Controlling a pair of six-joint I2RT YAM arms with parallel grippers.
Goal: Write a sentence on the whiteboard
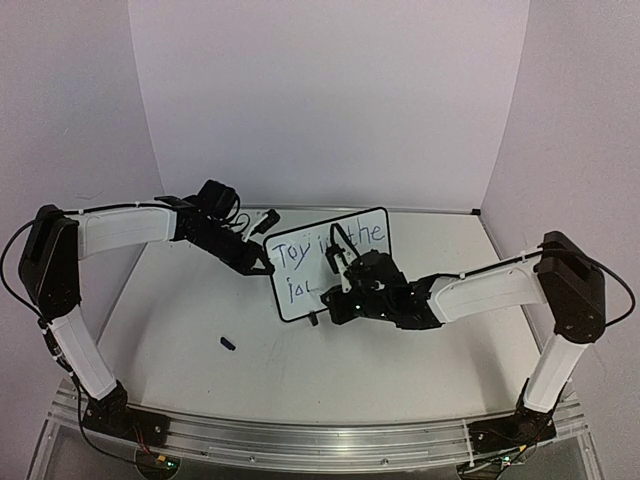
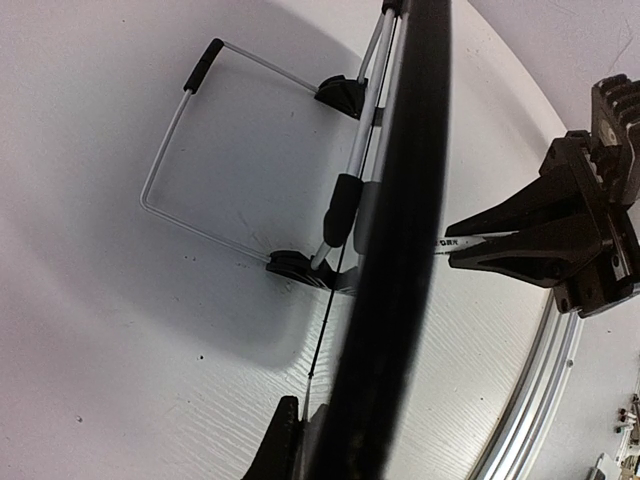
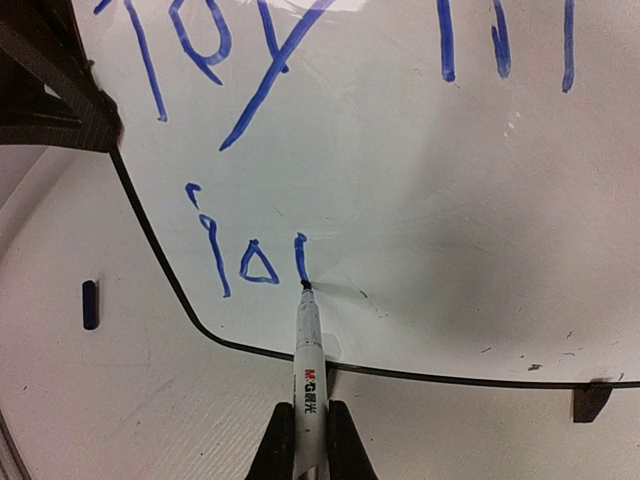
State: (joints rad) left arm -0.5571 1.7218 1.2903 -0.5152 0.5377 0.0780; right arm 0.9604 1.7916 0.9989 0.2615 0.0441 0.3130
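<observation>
Marker point(image 3: 308, 372) tip touches whiteboard point(image 3: 430, 250); cap point(image 3: 89, 304) lies left.

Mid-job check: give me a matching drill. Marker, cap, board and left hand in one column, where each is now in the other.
1 marker
2 cap
3 board
4 left hand

A lying loose on the table
B tip on the board
C shut on the board's edge
D propped on a wire stand

Pairs: 1-B, 2-A, 3-D, 4-C
</observation>
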